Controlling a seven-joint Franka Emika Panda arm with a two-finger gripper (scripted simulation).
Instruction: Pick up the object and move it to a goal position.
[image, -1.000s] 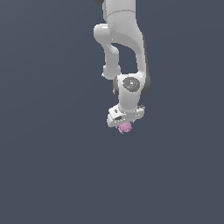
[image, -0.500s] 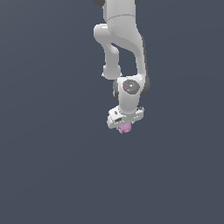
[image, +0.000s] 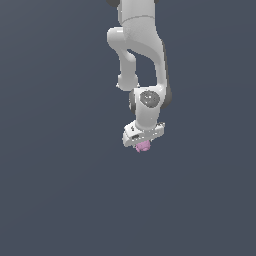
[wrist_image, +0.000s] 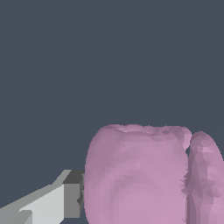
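Note:
The object (image: 143, 146) is a small pink-lilac lumpy blob held just under the white hand of the arm in the exterior view. My gripper (image: 143, 145) is shut on it, and the blob hides the fingertips there. The wrist view is largely filled by the object (wrist_image: 140, 175), with one grey-and-white finger (wrist_image: 65, 197) pressed against its side; the other finger is hidden behind the blob. Object and gripper hang in mid-air against the plain dark grey background.
The white arm (image: 142, 60) reaches down from the upper edge of the exterior view. Nothing else shows against the uniform dark grey surroundings.
The arm and the held object are in essentially the same place in the exterior view as before. The grip on the object is unchanged.

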